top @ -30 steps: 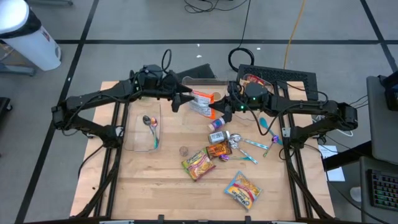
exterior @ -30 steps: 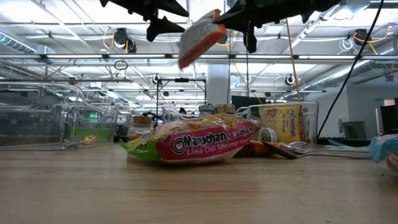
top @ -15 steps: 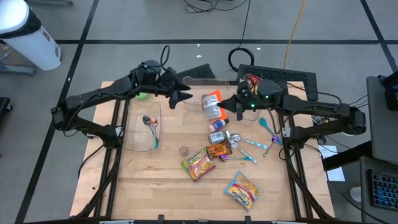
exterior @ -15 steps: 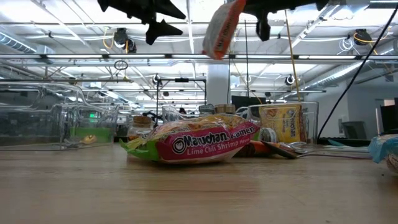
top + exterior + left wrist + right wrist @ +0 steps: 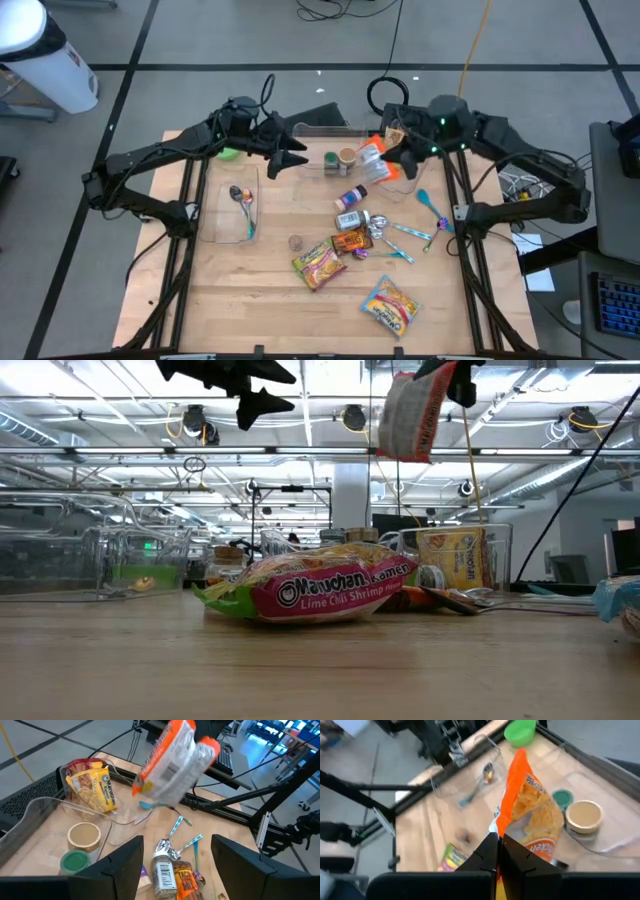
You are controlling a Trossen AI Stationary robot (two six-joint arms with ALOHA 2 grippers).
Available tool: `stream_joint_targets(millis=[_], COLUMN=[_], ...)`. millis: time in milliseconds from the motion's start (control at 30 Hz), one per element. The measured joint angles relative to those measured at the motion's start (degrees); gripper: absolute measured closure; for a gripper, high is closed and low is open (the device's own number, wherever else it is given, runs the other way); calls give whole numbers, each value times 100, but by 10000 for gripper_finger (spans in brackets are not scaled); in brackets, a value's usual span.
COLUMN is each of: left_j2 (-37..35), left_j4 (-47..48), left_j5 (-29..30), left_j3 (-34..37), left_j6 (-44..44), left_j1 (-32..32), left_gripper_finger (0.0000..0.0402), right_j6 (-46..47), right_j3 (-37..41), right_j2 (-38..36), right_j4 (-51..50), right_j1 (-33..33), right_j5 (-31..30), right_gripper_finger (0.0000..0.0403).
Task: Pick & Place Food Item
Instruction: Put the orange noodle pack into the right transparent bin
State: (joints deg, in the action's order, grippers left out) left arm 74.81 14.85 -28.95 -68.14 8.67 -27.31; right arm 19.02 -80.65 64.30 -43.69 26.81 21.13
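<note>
An orange-and-white snack bag [image 5: 372, 160] hangs high over the far middle of the table, with my right gripper [image 5: 390, 153] shut on it. In the low view the bag [image 5: 408, 416] dangles under that gripper [image 5: 447, 374]. My left gripper [image 5: 293, 158] stands open and empty to the bag's left at about the same height. Its fingers [image 5: 125, 862] frame the bag [image 5: 175, 762] from a distance. My right gripper pinches the bag's orange edge seam [image 5: 503, 826] between its two shut fingers [image 5: 490, 851]. The fingers come from the table's right side, slanting down. The bag is lifted clear of the table and hangs below the fingers, roughly upright.
A clear bin [image 5: 325, 135] at the far edge holds a yellow packet [image 5: 92, 790]; a tan-lidded jar [image 5: 347, 155] and a green lid [image 5: 330, 158] stand close by. A clear tray [image 5: 232, 205] holds a spoon. Ramen packets [image 5: 318, 262], a small bottle [image 5: 350, 198] and spoons lie mid-table.
My right gripper has risen and drawn back toward the table's far right, carrying the bag away from my left gripper. The bag has swung from slanted to hanging nearly upright below the fingers.
</note>
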Motion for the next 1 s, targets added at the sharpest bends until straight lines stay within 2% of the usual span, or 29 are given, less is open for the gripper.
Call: stream_joint_targets(millis=[133,233,500,633,767,1000], left_j2=[0,0,0,0,0,0], left_j4=[30,54,406,454,414,-51], left_j5=[-3,-4,210,438,1198,3403], left_j3=[0,0,0,0,0,2], left_j6=[20,24,-77,-81,-159,-639], left_j1=[45,105,306,434,688,1349], left_gripper_finger=[160,160,160,160,160,160], right_j6=[-494,-659,-717,-340,353,2035], right_j3=[-468,-517,-517,-517,-517,-139], right_j2=[217,342,722,892,1070,1405], right_j4=[-931,-1193,-950,-567,352,2469], right_j1=[322,491,535,536,428,-3], right_j5=[167,166,165,157,33,-874], right_gripper_finger=[402,402,403,403,403,403])
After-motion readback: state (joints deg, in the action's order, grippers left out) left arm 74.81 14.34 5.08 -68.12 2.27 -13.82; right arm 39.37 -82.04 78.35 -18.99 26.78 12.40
